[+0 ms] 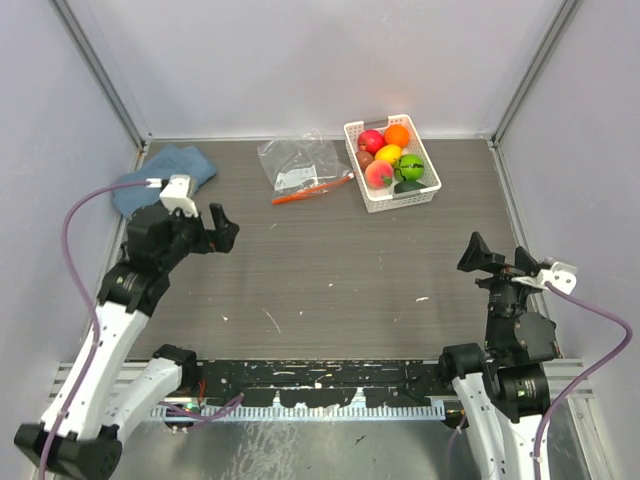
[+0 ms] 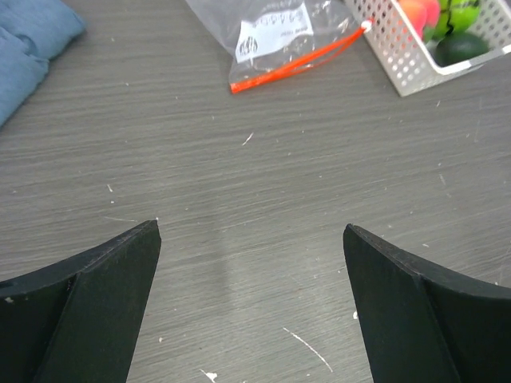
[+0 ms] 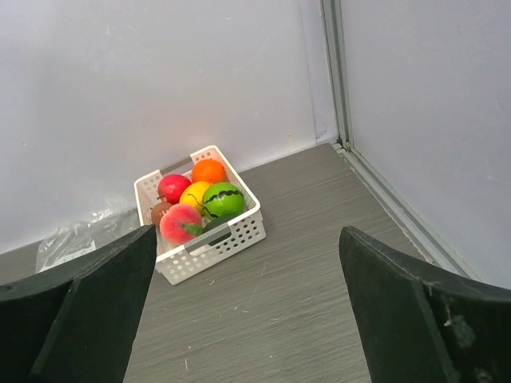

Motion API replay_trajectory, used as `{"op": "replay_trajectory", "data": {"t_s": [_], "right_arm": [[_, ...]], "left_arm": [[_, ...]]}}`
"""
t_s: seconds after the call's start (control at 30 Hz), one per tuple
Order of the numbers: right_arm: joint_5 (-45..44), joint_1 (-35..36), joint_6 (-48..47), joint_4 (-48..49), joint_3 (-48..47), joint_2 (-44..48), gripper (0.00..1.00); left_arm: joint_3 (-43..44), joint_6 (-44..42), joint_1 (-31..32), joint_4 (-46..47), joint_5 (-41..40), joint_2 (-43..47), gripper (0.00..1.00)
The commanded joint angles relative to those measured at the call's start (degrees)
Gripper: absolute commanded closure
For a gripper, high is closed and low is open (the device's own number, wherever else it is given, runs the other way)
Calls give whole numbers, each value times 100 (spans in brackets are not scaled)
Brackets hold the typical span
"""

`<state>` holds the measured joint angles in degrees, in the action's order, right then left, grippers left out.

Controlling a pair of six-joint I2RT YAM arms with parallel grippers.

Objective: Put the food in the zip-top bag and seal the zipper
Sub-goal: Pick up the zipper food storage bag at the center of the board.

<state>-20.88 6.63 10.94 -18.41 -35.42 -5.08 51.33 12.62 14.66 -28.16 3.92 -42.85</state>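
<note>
At the surface's (image 1: 330, 280) far edge the bag (image 1: 298, 162) lies flat, just left of the basket (image 1: 402, 202) that holds all seven fruits (image 1: 388, 155). The zipper (image 1: 312, 190) runs along the bag's near side. We judge the bag light, limp and slippery, best pinched at the stiffer zipper rim. The fruits look light, rigid and apt to roll, so we would grip across their middles. Both arms sit folded by the side edges, left end effector (image 1: 222, 228) and right end effector (image 1: 497, 258) spread wide, holding nothing.

The white label (image 2: 272, 30) on the zip-top bag (image 2: 329, 25) carries unreadable print.
</note>
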Motion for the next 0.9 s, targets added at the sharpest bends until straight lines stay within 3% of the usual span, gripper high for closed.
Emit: {"op": "replay_trajectory", "data": {"t_s": [0.0, 0.17, 0.33, 0.47, 0.87], "right_arm": [[1, -6, -74, 319, 29, 187, 0], [182, 27, -137, 344, 68, 207, 0], [172, 31, -166, 353, 83, 253, 0], [170, 30, -62, 257, 2, 157, 0], [144, 34, -46, 180, -48, -18, 0]], "left_arm": [[339, -275, -24, 568, 174, -627, 2], [603, -377, 156, 785, 3, -1458, 2], [1110, -892, 846, 774, -814, -2317, 2], [1553, -1243, 1134, 944, -978, -2924, 2], [2561, -3138, 1763, 1651, -1287, -4976, 2]]}}
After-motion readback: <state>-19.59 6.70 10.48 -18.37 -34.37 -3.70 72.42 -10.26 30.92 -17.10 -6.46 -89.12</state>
